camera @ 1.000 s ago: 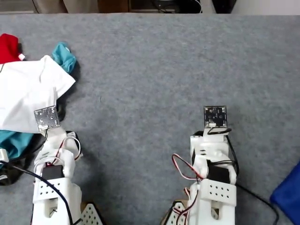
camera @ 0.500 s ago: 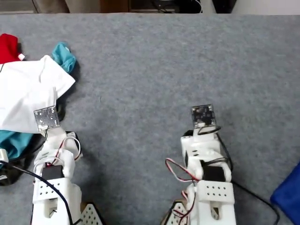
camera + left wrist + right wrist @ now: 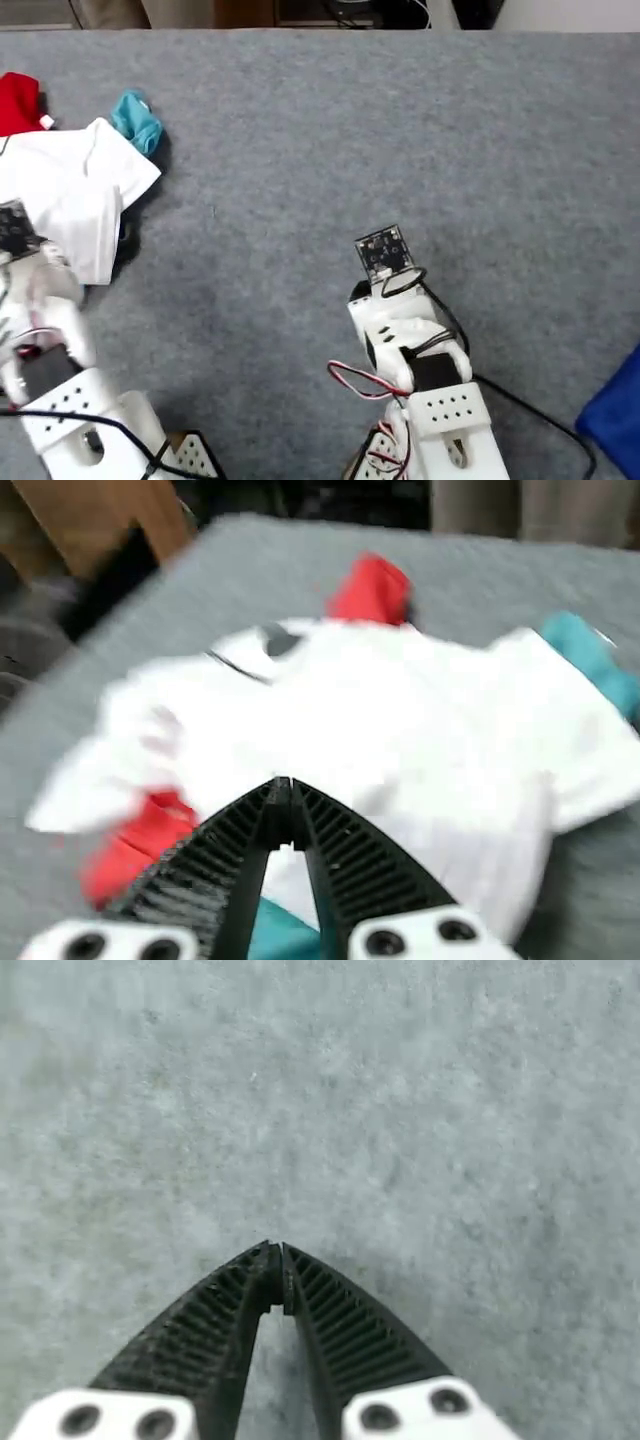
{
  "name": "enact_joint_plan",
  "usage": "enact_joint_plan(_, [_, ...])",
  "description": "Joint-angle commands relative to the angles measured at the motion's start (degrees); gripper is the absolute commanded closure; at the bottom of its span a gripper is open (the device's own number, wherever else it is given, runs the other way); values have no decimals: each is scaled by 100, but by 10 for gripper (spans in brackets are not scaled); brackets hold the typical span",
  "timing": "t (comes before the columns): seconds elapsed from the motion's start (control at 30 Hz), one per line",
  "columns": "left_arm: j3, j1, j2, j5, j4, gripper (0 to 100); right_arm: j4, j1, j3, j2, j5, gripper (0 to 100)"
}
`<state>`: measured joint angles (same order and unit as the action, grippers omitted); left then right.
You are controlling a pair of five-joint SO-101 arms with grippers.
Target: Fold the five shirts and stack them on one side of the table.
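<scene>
Both pairs of jaws are sitting closed with their tips meeting and nothing caught between them: the left gripper [image 3: 280, 785] is pointing at the white shirt [image 3: 400, 720], though whether it is touching the cloth cannot be told, and the right gripper [image 3: 275, 1250] is pointing at bare grey table covering [image 3: 430, 1110]. From the high view, the left arm [image 3: 45, 330] is standing at the left edge of the table [image 3: 350, 130], with its wrist over the near edge of the white shirt [image 3: 60, 195]. That shirt is lying spread and rumpled on top of the pile at the table's left side. A red shirt [image 3: 18, 100] is peeking out at the pile's far side, and a teal shirt [image 3: 137, 118] is bunching just beside the white one's far corner. In the left wrist view, the red shirt [image 3: 370, 585] is showing beyond the white one, more red cloth is showing from under its edge beside the jaws, and the teal shirt [image 3: 590, 655] is lying at the side. The right arm [image 3: 405, 340] is standing near the middle of the table, well apart from the pile. A blue garment [image 3: 615, 415] is lying at the table's right edge, near the front.
</scene>
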<state>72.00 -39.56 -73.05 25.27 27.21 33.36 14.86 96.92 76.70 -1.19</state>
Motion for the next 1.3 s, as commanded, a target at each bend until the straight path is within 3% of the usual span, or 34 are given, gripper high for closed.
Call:
enact_joint_plan(0.0, [-800, -466, -57, 624, -141, 980, -738, 110, -479, 110, 62, 992])
enact_joint_plan(0.17, [-1600, -791, 251, 492, 105, 980, -554, 242, -1393, 57, 62, 991])
enact_joint_plan(0.43, [-5248, -941, 3029, -220, 2699, 980, 1064, 277, -3644, -532, 62, 991])
enact_joint_plan(0.63, [-7648, -976, 5226, -281, 4053, 980, 976, 277, -5279, -2132, 70, 992])
enact_joint_plan(0.83, [-9108, -1002, 6967, -343, 4334, 979, 967, 567, -7011, -4127, 343, 977])
enact_joint_plan(1.07, [-10523, -1037, 9165, -1169, 4211, 875, 1064, 1358, -8796, -6202, 387, 691])
enact_joint_plan(1.27, [-11279, -844, 10571, -1547, 4220, 871, 1064, 2220, -9824, -7451, 387, 737])
